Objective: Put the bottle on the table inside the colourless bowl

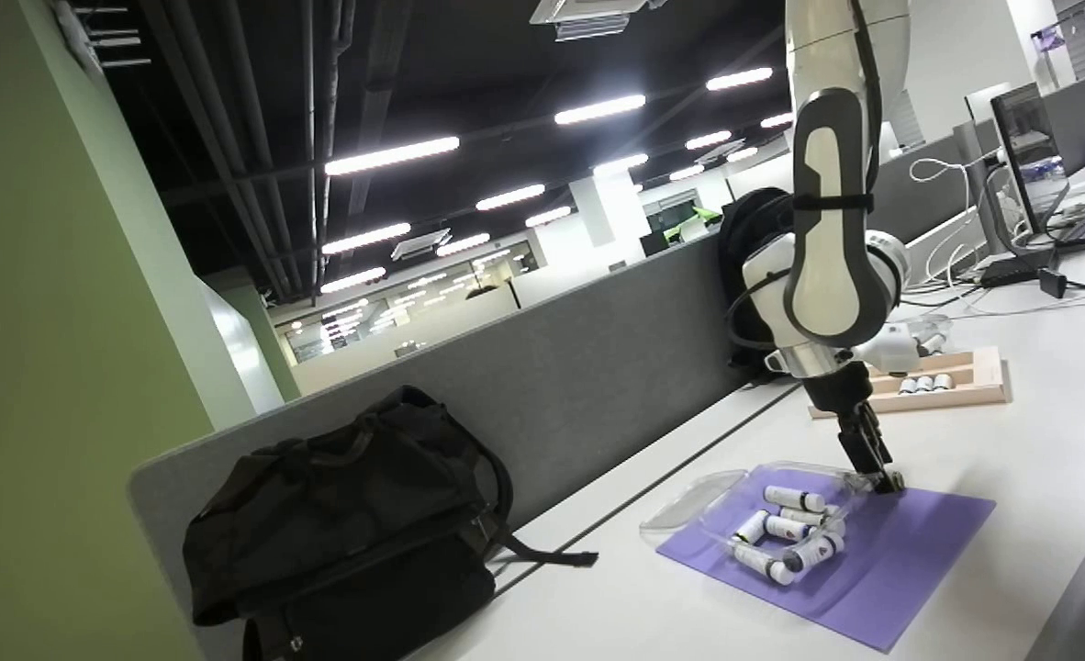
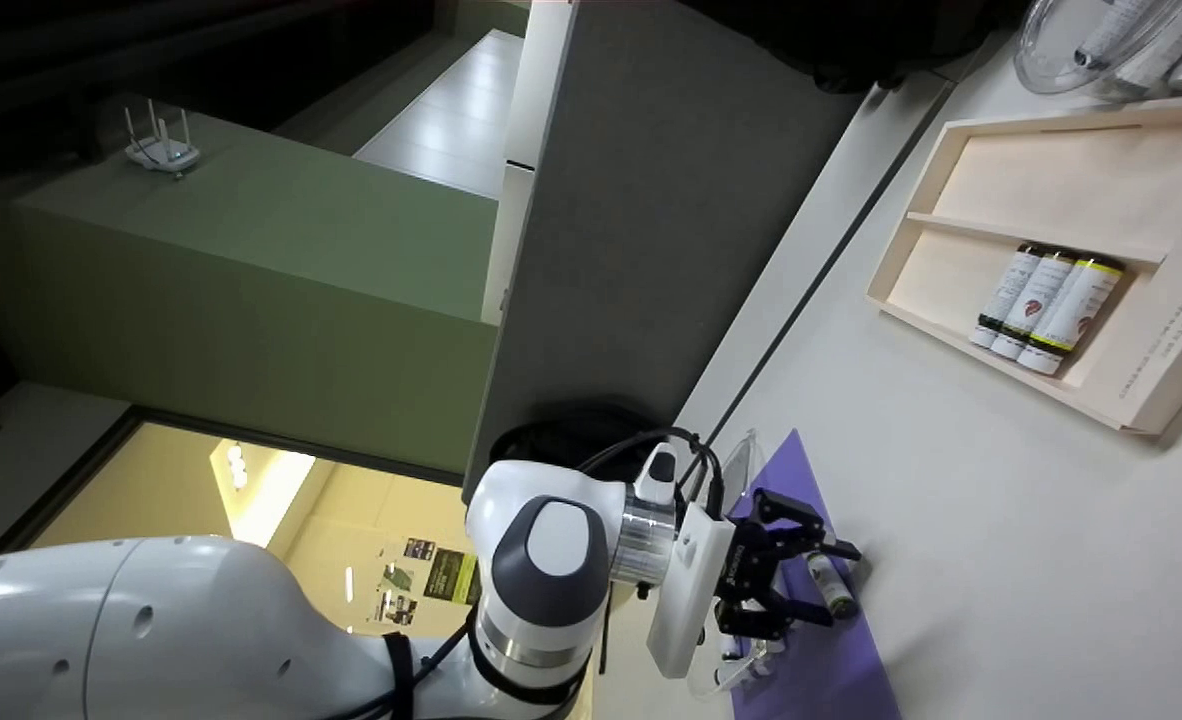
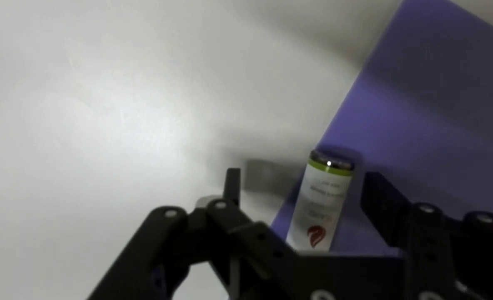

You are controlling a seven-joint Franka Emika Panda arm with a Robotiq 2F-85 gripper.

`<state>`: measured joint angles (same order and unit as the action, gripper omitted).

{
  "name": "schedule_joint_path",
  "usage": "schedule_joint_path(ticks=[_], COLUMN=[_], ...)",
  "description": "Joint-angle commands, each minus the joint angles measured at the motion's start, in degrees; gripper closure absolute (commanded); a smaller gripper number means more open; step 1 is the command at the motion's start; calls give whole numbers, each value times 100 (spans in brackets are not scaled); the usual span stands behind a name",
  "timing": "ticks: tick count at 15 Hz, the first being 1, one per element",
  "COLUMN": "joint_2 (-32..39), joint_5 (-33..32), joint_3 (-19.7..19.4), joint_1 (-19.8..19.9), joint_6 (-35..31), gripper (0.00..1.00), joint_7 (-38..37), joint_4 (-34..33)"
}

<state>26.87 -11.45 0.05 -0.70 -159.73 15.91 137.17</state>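
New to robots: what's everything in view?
table: one, pale, foreground
partition: one, grey, along table
mat: one, purple, on table
bowl: one, colourless, on mat
bottle: one, white, on mat
other bottles: several, white, at bowl
tray: one, beige, on table
tray bottles: three, white, inside
tub: one, clear, near tray
bag: at least one, black, by partition
screen: one, dark, on table
lights: several, white, overhead
gripper: one, black, open around bottle
arm: one, white, above table

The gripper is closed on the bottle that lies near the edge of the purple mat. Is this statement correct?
Not quite: the gripper is open, not closed. The wrist view shows it spread, with a gap on each side of the bottle. The bottle does lie near the edge of the purple mat.
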Motion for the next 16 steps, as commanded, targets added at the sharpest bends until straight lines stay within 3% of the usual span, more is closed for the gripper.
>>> schedule_joint_path(ticks=[1,7,13,16], joint_2=[138,-206,-1716,-2257], joint_5=[-86,96,363,1036], joint_3=[3,133,152,326], joint_1=[36,128,104,155], joint_6=[-102,108,1804,2086], gripper=[55,97,93,93], joint_7=[-38,-37,-173,302], joint_4=[-97,-27,-73,-151])
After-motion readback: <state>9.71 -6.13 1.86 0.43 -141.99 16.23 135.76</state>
